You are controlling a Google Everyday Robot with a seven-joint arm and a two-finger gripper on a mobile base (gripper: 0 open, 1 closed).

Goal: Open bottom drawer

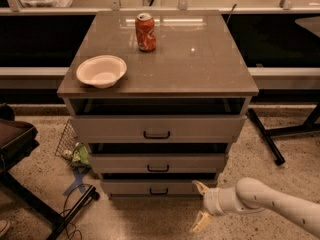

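Gaping — tool point(199, 207) just beside bottom drawer point(131, 186).

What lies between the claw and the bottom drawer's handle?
Nothing. In the camera view, only plain drawer front separates the open claw, low right, from the handle of the bottom drawer.

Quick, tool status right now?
The tool: open, holding nothing, low in front of the bottom drawer, near its right end.
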